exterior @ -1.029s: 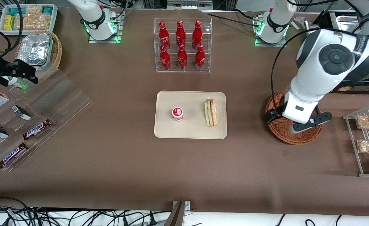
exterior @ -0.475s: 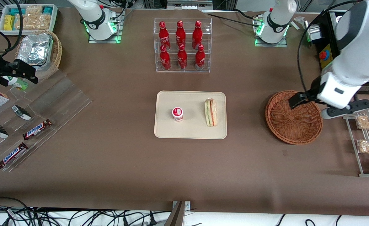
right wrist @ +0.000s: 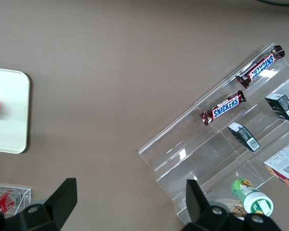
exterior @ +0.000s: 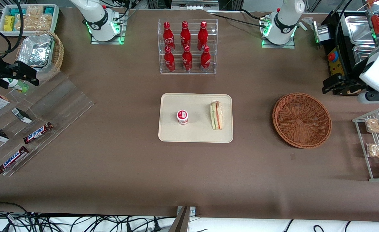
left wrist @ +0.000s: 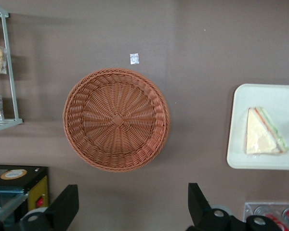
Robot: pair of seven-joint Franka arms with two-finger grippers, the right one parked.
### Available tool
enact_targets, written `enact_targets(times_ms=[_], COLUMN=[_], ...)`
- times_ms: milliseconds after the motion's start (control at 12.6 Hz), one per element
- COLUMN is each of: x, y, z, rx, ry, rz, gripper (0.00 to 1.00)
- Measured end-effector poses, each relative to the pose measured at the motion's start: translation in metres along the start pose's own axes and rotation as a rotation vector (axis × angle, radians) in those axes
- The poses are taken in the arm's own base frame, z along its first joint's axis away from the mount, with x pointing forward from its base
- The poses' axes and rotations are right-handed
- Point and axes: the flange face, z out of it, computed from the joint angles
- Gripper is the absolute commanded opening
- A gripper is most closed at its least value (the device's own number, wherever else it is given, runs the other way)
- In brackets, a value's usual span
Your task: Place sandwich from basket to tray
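Observation:
The wrapped triangular sandwich (exterior: pixel 216 115) (left wrist: pixel 265 132) lies on the cream tray (exterior: pixel 196 133) (left wrist: pixel 279 96), beside the tray's rim on the basket's side. The reddish-brown wicker basket (exterior: pixel 301 120) (left wrist: pixel 116 119) stands on the table with nothing in it, toward the working arm's end from the tray. My left gripper (exterior: pixel 336 84) (left wrist: pixel 131 192) hangs above the table, farther from the front camera than the basket and off toward the working arm's end. It is open, with only bare brown table showing between its black fingers (left wrist: pixel 67 204).
A small red-and-white cup (exterior: pixel 182 116) stands on the tray. A clear rack of red bottles (exterior: pixel 187 46) stands farther back. A wire rack with snack bags (exterior: pixel 378 141) and metal pans (exterior: pixel 357 29) sit at the working arm's end. An acrylic stand with Snickers bars (exterior: pixel 38 132) lies toward the parked arm's end.
The left arm has swung off the basket toward its own end of the table and farther from the front camera, uncovering the basket. The sandwich has stayed put on the tray.

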Motion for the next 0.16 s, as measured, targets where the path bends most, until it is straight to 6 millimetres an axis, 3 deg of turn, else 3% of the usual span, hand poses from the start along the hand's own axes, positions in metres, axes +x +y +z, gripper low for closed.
enact_targets(times_ms=[158], x=[-0.0014], y=[-0.0023], z=[-0.0015], rx=[0.001], ry=[-0.001], rz=[0.03], gripper=[1.0])
